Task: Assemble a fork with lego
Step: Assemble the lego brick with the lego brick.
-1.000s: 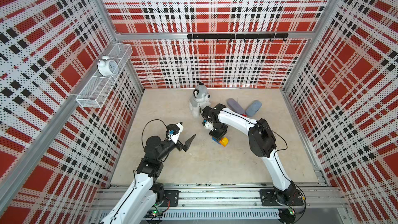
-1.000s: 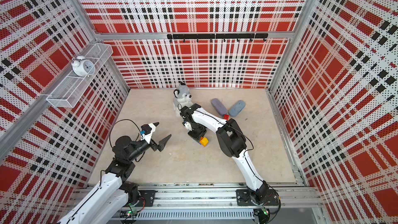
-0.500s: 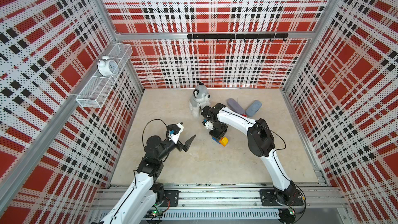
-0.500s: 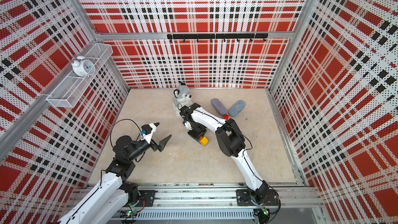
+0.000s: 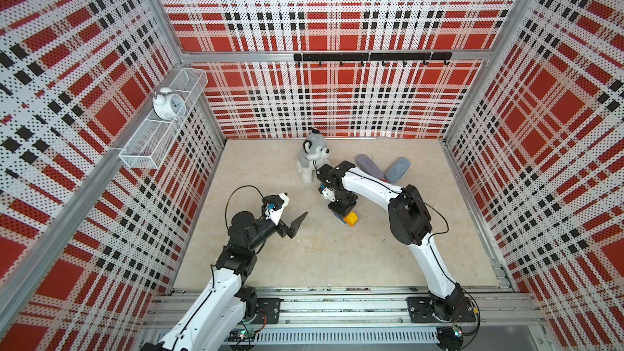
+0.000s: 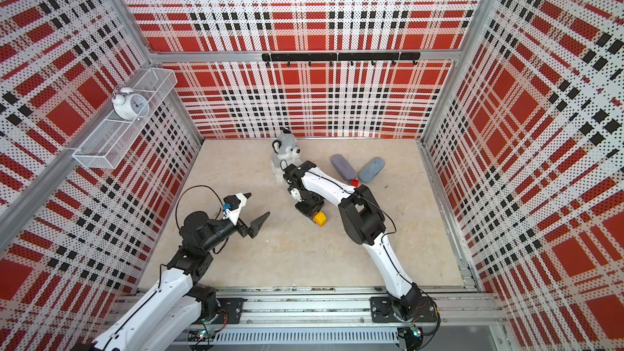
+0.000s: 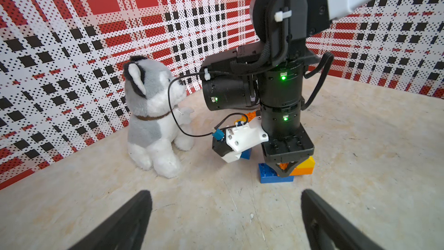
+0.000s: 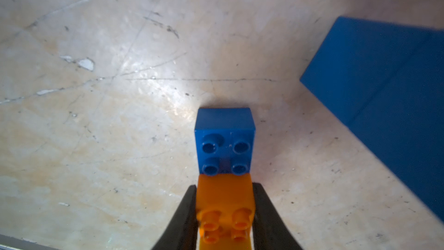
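Jaws: right gripper (image 8: 224, 212) clamps orange brick (image 8: 224, 194) on blue brick (image 8: 224, 138) near plush husky (image 7: 153, 116); left gripper (image 7: 224, 193) spread wide, empty.

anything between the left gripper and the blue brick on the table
Nothing visible: only bare table lies between the open left gripper and the blue brick. The right gripper, shut on the orange brick, stands at that brick's far side, and the plush dog sits off to one side.
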Motion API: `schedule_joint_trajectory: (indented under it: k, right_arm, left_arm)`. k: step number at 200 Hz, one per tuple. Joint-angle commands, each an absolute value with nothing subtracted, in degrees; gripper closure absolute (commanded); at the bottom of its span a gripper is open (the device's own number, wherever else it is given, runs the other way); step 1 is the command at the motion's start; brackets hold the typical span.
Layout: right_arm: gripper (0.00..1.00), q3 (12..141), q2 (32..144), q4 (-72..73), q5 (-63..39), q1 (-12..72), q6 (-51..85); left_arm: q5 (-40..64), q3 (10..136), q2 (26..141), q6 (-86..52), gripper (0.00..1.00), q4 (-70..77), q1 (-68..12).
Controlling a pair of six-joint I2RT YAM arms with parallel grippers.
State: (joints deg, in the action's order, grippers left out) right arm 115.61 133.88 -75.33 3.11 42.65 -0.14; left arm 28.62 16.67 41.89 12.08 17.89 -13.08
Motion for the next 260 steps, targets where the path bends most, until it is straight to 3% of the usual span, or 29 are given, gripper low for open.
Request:
schedule_joint_trajectory:
  k: [1,120,192,260]
  right_arm:
    - [0.77,112.27,141.01,-69.04,4.33,41.83,0.51]
    - [0.81,103.76,145.60,-66.53,4.39,42.98,-1.30]
    - [0.80,101.47,125.43,-66.68,1.44,43.13,-4.91]
    - [0.79,95.77,125.45,-66.99,2.01,45.61,-8.19]
  left_arm:
    - [29.75,16.91,42.04,12.54,0.02,17.84,-12.74]
    - [29.46,16.91,41.99,12.66,0.02,17.49,-12.69]
    - [29.72,16.88,41.77,12.71,0.02,17.45,-12.65]
    - [29.78,16.86,41.69,12.92,0.02,17.31,-12.65]
